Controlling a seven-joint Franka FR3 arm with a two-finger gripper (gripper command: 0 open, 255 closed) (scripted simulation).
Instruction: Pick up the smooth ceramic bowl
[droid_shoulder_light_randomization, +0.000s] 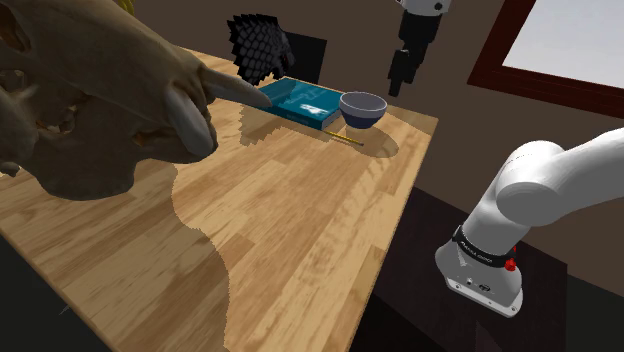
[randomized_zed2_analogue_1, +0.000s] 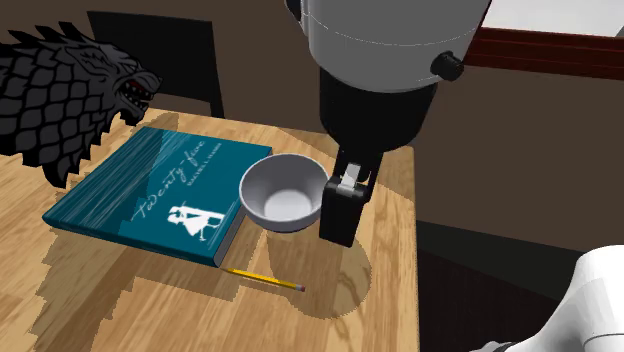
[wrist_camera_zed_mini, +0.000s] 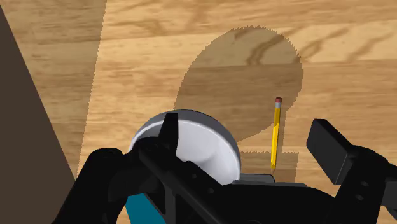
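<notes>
A smooth grey-white bowl (droid_shoulder_light_randomization: 362, 108) (randomized_zed2_analogue_1: 283, 193) (wrist_camera_zed_mini: 194, 149) stands on the wooden table (droid_shoulder_light_randomization: 300, 220) by the corner of a teal book (droid_shoulder_light_randomization: 300, 98) (randomized_zed2_analogue_1: 160, 190). My black gripper (droid_shoulder_light_randomization: 401, 78) (randomized_zed2_analogue_1: 341, 212) (wrist_camera_zed_mini: 248, 127) hangs above the bowl, toward the shoulder view's right of it. It is open, with nothing clasped. In the wrist view one finger (wrist_camera_zed_mini: 170, 135) overlaps the bowl's rim, and the other finger (wrist_camera_zed_mini: 331, 145) stands apart, beyond a yellow pencil (wrist_camera_zed_mini: 275, 133).
The pencil (droid_shoulder_light_randomization: 342, 137) (randomized_zed2_analogue_1: 263, 277) lies in front of the book. A black scaly wolf head (droid_shoulder_light_randomization: 258, 45) (randomized_zed2_analogue_1: 60, 95) sits behind the book. A large brown skull (droid_shoulder_light_randomization: 100, 100) looms at the shoulder view's left. The table edge (droid_shoulder_light_randomization: 415, 175) drops off near my stand (droid_shoulder_light_randomization: 480, 272).
</notes>
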